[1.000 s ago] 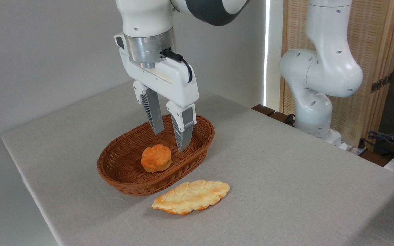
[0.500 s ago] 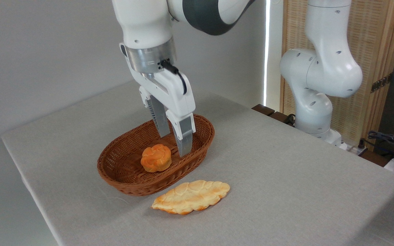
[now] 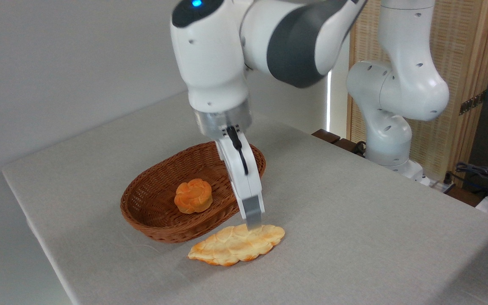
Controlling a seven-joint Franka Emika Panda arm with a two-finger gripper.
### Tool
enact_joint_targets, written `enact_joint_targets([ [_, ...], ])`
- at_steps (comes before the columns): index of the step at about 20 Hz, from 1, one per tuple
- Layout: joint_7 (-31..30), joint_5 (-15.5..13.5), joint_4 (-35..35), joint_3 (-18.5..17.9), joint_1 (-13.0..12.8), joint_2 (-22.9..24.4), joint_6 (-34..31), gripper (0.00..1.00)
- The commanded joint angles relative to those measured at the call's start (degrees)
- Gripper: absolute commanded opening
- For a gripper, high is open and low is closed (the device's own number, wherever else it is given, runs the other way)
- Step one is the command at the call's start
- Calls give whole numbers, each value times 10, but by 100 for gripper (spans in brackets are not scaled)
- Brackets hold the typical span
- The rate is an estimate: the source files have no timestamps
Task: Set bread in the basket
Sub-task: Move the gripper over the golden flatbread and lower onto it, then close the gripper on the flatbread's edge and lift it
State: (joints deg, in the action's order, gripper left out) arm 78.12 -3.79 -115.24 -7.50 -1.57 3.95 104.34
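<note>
The bread [image 3: 236, 244] lies flat on the table [image 3: 354, 220], just beside the basket [image 3: 159, 220] and outside it. The gripper [image 3: 253, 225] stands edge-on over the bread's right part, tips above its top surface; jaw spacing cannot be determined. Risk: a flat, thin pastry offers little to grip, so the fingers may slide off or push it away. A round bun [image 3: 193, 195] already occupies the basket

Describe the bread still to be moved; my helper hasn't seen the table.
On the grey table, find the wicker basket. The bread lies just outside it, under the gripper: flat, long and leaf-shaped, unlike the small round bun inside.
</note>
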Motion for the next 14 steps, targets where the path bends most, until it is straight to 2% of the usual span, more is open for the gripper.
enact_joint_targets([
  [1,62,47,-37,-7,-4,1,40,100],
  [6,60,49,-40,-6,-5,-24,69,100],
  [14,59,44,-39,3,-12,-52,82,100],
])
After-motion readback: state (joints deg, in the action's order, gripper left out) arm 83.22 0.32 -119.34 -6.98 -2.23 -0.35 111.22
